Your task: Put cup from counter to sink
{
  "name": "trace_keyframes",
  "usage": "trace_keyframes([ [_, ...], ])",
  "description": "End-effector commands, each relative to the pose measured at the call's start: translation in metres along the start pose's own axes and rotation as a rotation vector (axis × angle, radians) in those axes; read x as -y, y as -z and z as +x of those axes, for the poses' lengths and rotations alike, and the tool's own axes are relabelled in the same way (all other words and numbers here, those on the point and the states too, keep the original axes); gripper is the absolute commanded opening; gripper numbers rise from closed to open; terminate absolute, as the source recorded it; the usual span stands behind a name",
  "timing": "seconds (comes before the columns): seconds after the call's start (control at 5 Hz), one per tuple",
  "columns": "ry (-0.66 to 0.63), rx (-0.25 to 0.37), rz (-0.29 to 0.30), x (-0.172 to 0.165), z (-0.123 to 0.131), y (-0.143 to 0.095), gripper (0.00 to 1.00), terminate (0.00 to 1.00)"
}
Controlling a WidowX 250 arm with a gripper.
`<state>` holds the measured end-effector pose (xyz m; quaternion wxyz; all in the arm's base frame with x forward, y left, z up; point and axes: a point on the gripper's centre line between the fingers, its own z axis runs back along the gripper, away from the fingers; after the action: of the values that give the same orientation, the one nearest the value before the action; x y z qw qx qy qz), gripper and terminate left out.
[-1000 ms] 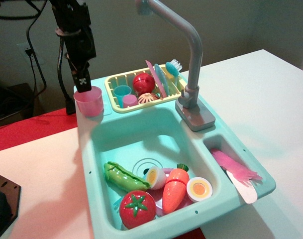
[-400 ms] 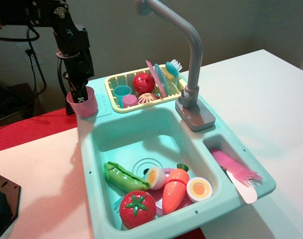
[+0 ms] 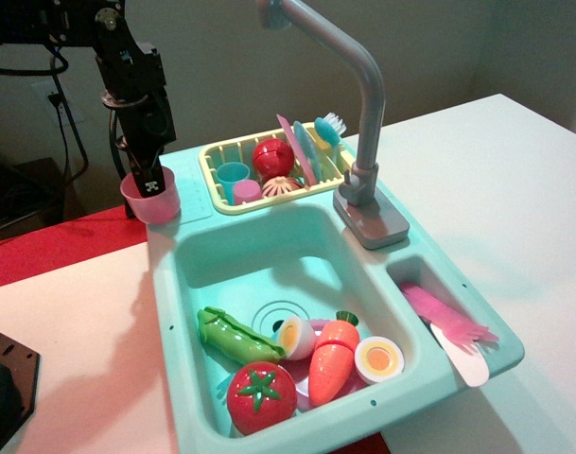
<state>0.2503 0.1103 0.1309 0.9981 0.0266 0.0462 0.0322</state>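
Observation:
The translucent pink cup (image 3: 154,200) is at the far left corner of the light-teal counter (image 3: 195,202), overhanging its left edge. My black gripper (image 3: 150,180) comes down from above, with one finger inside the cup and the jaws shut on its rim. I cannot tell whether the cup's base touches the counter. The sink (image 3: 259,260) lies in front and to the right of the cup. It is a deep teal basin with a ringed drain (image 3: 278,311).
In the basin lie a pea pod (image 3: 235,338), tomato (image 3: 261,396), carrot (image 3: 331,357) and egg halves (image 3: 378,359). The yellow dish rack (image 3: 215,158) holds a small blue cup (image 3: 233,176) and a small pink cup (image 3: 247,191). The grey tap (image 3: 367,123) stands at the right.
My gripper has moved down to the pink cup, which has shifted slightly left at the counter's left edge.

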Motion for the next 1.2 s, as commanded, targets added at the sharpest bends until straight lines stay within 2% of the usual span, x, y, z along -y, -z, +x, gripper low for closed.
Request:
trace_keyframes([
  [0.0,0.061,0.103,0.015,0.020,0.018,-0.032,0.00,0.00],
  [0.4,0.150,0.151,-0.022,0.075,0.046,-0.053,0.00,0.00],
  [0.8,0.195,0.158,-0.051,0.115,0.063,-0.043,0.00,0.00],
  [1.0,0.195,0.154,-0.033,0.120,0.069,-0.029,0.00,0.00],
])
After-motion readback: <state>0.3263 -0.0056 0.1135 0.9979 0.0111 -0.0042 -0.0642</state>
